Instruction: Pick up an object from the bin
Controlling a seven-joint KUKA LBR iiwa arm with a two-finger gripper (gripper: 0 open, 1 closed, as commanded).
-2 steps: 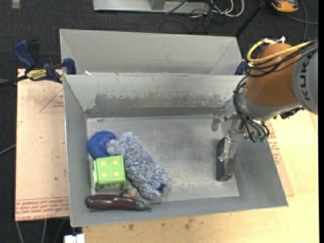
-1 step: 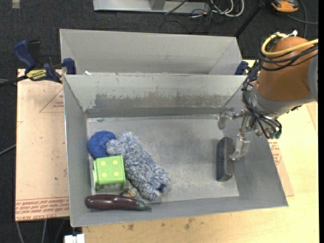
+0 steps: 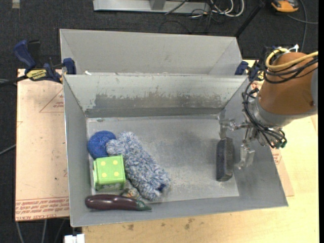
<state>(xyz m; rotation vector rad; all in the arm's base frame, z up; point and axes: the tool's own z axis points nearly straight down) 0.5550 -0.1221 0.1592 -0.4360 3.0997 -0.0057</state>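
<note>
So the gripper (image 3: 235,167) sits at the 3 o'clock side of the bin (image 3: 152,92), low over bare grey floor. Its two fingers are spread apart with nothing between them.

A dark grey block lies right by it; everything else worth grabbing is well apart from it, off toward 9 o'clock, bunched in the bin's 8 o'clock corner. Nearest of those is the fuzzy blue-grey plush thing (image 3: 140,167), whose long axis runs roughly 10 to 4, so its 4 o'clock end points at the gripper. Tucked against its far side are a blue ball (image 3: 100,143) and a green dice block (image 3: 109,172). A dark purple eggplant (image 3: 115,202) lies along the near wall, long axis 9 to 3.

My guess is the plush is the easy target: it's soft, though the dark grey block is closer and lies between it and the gripper. The finger gap looks lined up about 9 to 3, so the wrist probably needs a twist to straddle it across the narrow way. The eggplant looks awkward, hugging the wall.
</note>
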